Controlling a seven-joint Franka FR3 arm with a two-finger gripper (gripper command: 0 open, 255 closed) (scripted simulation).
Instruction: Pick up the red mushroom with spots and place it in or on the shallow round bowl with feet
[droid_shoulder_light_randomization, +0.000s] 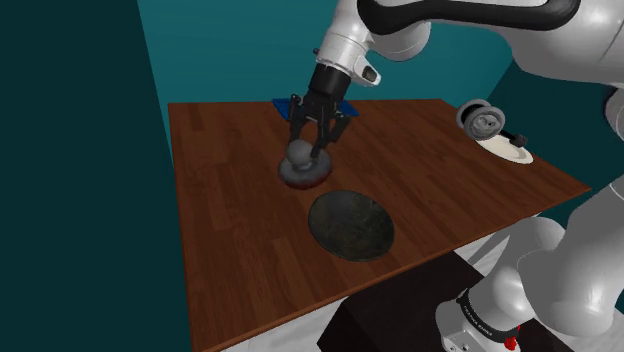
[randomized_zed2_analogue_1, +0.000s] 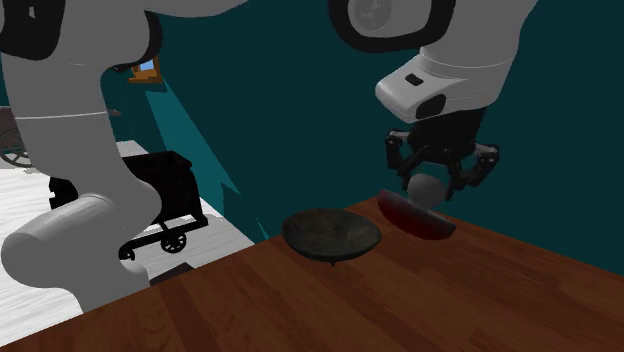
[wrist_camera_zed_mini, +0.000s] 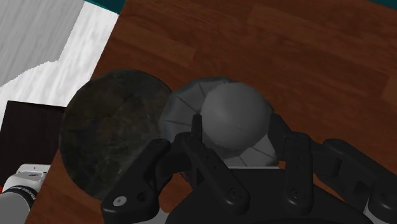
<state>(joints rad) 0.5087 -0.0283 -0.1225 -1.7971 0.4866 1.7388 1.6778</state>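
In the shoulder view the all-black gripper (droid_shoulder_light_randomization: 308, 150) pinches the grey stem of the upturned dark-red-capped mushroom (droid_shoulder_light_randomization: 303, 172) on the brown wooden counter (droid_shoulder_light_randomization: 230, 210), with open wood to that view's left. The second exterior view shows the dark shallow round bowl (randomized_zed2_analogue_1: 332, 232) just beside it, near the counter's edge. In the wrist view, the fingers clasp the stem beside the bowl's rim.

We see a wooden table (droid_shoulder_light_randomization: 240, 250) before teal walls (droid_shoulder_light_randomization: 230, 50). Near its edge at the shoulder view's right, a grey wheel-like thing (droid_shoulder_light_randomization: 483, 121) sits on a white plate (droid_shoulder_light_randomization: 514, 153). A black cart (randomized_zed2_analogue_1: 165, 190) stands on the floor.
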